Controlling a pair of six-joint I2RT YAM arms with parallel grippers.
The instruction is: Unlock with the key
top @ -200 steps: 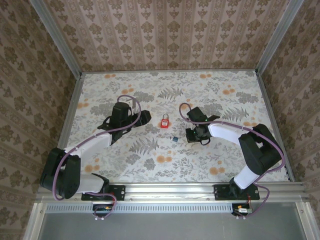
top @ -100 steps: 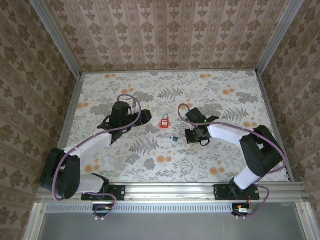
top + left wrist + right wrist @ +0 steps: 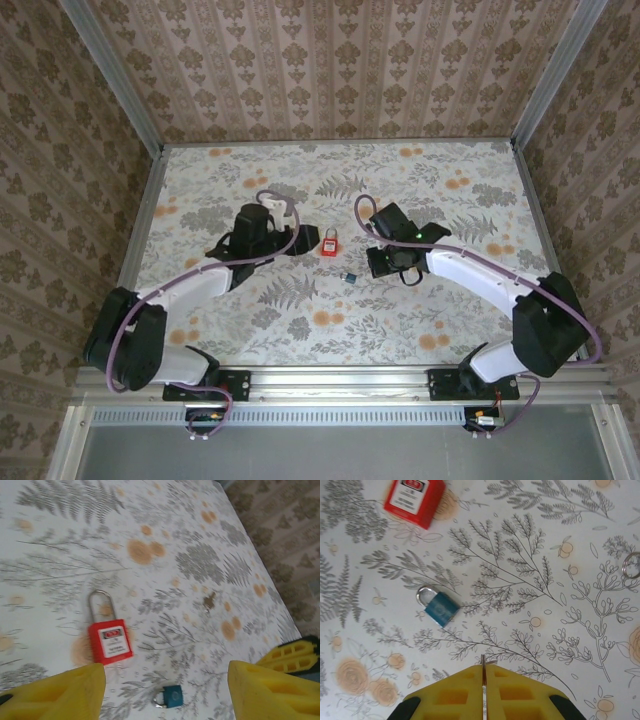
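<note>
Brown damask wallpaper closes 3 sides of the cell, and the table wears a pale cloth printed with ferns and orange blossoms. From the top camera, the left gripper hovers just left of the red padlock, apart from it. A small padlock, a tiny teal speck, lies flat on the cloth, nearer the arm bases than the red padlock and slightly to its right. The right gripper is just right of the teal padlock, not touching it.

Left wrist view: the left gripper's 2 yellow fingers stand wide apart in the lower corners, with nothing held between them. The red padlock lies flat, label up, shackle pointing away from the camera. The teal padlock lies near the bottom edge, in the gap between the fingers, touching neither.

Right wrist view: the right gripper has its yellow pads pressed together along a thin grey seam; whether anything is pinched there I cannot tell. The teal padlock lies ahead of the pads, a metal loop at its upper-left end, apart from the red padlock, which is cut by the top edge. A metal ring shows at the right edge.
</note>
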